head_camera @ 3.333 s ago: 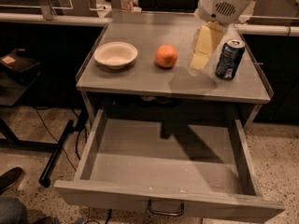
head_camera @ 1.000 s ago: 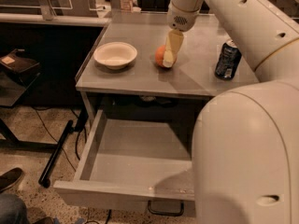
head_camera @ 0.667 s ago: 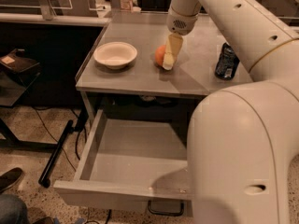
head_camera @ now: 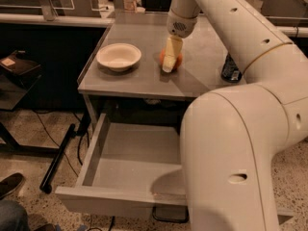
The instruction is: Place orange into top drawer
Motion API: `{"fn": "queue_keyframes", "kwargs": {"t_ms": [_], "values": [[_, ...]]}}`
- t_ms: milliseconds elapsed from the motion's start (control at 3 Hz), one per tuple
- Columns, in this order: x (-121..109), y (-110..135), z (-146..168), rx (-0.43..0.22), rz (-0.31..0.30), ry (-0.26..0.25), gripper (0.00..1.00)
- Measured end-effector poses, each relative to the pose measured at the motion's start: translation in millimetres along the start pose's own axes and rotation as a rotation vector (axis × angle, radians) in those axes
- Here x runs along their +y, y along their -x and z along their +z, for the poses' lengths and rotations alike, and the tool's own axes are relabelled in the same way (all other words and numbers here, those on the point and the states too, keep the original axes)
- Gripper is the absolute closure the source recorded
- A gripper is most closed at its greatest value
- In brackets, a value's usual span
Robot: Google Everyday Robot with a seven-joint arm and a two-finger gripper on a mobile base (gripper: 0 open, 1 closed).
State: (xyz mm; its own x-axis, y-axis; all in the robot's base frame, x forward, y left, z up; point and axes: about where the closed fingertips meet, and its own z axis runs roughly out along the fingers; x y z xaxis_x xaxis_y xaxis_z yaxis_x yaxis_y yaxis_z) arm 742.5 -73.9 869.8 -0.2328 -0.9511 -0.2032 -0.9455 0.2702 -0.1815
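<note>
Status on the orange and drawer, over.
Arm's claw down at orange on cabinet top. Open top drawer below, orange not in it. White bowl and can stand apart.

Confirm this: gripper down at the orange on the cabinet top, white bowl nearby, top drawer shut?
No, the top drawer is pulled open, as the camera view shows. The gripper is down at the orange on the cabinet top, white bowl nearby.

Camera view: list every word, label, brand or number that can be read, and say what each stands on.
Dark soda can, at the tabletop's right side: pale marks on its label, too blurred to read.
Cream tool, down at the small round orange: no text visible.
White round bowl, open grey metal top drawer, white robot arm: no text visible.
</note>
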Motion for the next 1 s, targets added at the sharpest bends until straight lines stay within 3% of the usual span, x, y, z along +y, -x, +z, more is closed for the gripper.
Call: {"fn": "queue_keyframes", "kwargs": {"t_ms": [333, 1000], "values": [[5, 11, 13, -0.011, -0.011, 0.033, 0.00], [14, 0, 41, 0.006, 0.004, 0.086, 0.00]]}}
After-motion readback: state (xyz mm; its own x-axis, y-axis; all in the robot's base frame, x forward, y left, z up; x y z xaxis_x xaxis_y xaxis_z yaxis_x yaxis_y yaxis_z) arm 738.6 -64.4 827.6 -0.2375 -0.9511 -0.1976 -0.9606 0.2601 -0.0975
